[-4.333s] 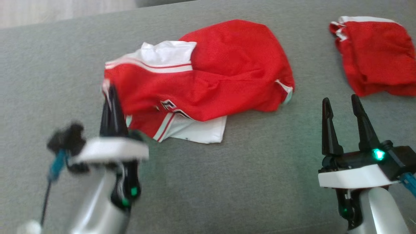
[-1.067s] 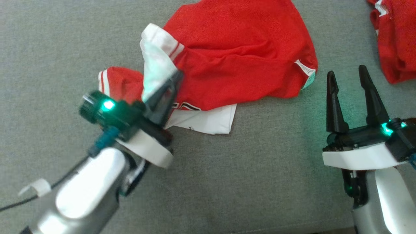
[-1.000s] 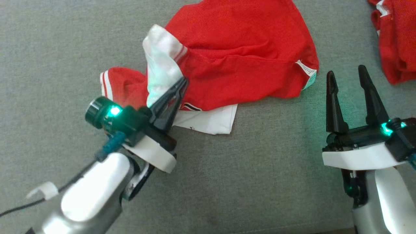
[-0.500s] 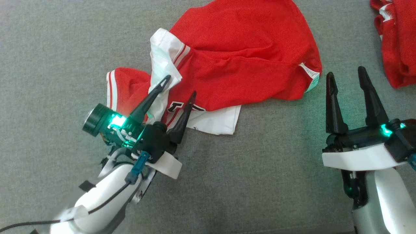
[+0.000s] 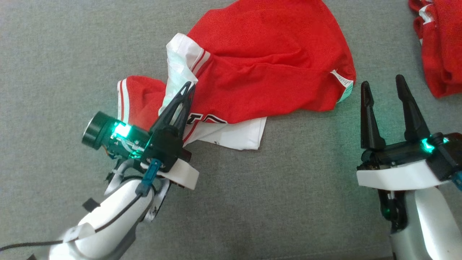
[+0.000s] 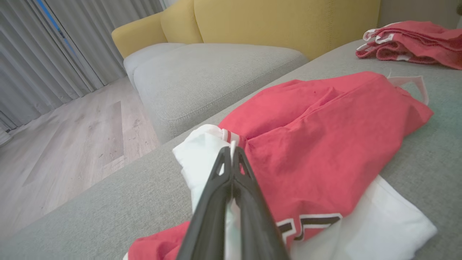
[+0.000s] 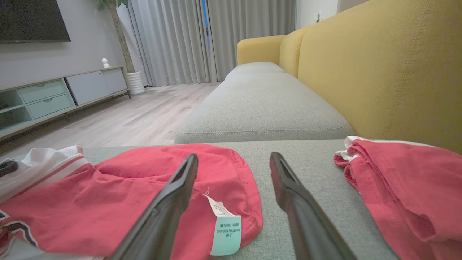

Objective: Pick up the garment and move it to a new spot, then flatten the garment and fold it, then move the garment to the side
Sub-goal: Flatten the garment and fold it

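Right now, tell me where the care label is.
Head view: the label sits at the jersey's right edge, just left of the open right gripper.

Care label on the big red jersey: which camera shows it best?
The right wrist view: the care label hangs close up at the jersey's edge, its print visible. The head view shows it small, at the jersey's right edge. In the left wrist view a thin white strip at the far edge may be it.

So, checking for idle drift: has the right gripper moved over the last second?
No. The right gripper sits just as far from the care label on the garment.
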`<state>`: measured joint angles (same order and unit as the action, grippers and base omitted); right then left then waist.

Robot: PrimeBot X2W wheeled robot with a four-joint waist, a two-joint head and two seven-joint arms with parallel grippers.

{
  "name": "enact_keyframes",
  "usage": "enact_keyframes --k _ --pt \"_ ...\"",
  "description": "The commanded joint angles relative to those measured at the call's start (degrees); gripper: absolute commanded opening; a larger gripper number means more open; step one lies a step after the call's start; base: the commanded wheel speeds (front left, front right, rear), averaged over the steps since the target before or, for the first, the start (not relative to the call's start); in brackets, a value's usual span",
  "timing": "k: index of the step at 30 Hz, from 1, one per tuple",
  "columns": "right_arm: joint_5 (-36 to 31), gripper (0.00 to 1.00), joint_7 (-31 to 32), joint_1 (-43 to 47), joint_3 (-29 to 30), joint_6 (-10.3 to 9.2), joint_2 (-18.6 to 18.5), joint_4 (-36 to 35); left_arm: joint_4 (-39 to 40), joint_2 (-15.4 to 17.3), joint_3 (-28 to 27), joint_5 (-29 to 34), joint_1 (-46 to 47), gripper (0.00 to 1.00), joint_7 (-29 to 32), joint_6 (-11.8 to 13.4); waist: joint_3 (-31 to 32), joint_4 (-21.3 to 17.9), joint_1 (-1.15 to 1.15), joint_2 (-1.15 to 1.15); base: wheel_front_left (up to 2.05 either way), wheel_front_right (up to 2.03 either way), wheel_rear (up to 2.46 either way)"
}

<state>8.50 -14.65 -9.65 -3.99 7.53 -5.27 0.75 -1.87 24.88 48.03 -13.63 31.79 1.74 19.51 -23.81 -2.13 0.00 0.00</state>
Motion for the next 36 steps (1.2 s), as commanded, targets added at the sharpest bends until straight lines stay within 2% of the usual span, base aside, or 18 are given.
enact_keyframes --k 1,9,20,27,36 --pt "0.22 1.00 -0.35 1.08 -1.37 -0.04 0.04 -1.55 1.99 1.86 -2.74 -0.15 1.44 0.00 0.25 0.44 -0.06 0.05 0.00 0.00 0.00 0.00 0.00" --pt "0.24 1.00 -0.35 1.17 -1.20 -0.04 -0.43 -0.50 6.17 4.17 -4.68 -0.37 1.62 0.00 -0.71 1.41 -0.15 1.28 0.00 0.00 0.00 0.00 0.00" --pt "-2.66 1.00 -0.35 0.23 1.83 -0.04 -0.48 10.12 10.53 9.68 -10.06 -0.01 3.33 0.00 -4.18 3.07 -0.17 3.48 0.00 0.00 0.00 0.00 0.00" --pt "-3.70 1.00 -0.35 -1.25 3.98 -0.04 0.33 13.47 11.35 12.48 -12.67 0.43 3.73 0.00 -4.12 4.76 -0.35 3.92 0.00 0.00 0.00 0.00 0.00" --pt "2.08 1.00 -0.35 -4.43 4.76 -0.04 1.29 16.81 12.21 15.46 -14.33 1.08 3.23 0.00 -3.26 6.16 -0.85 4.76 0.00 0.00 0.00 0.00 0.00"
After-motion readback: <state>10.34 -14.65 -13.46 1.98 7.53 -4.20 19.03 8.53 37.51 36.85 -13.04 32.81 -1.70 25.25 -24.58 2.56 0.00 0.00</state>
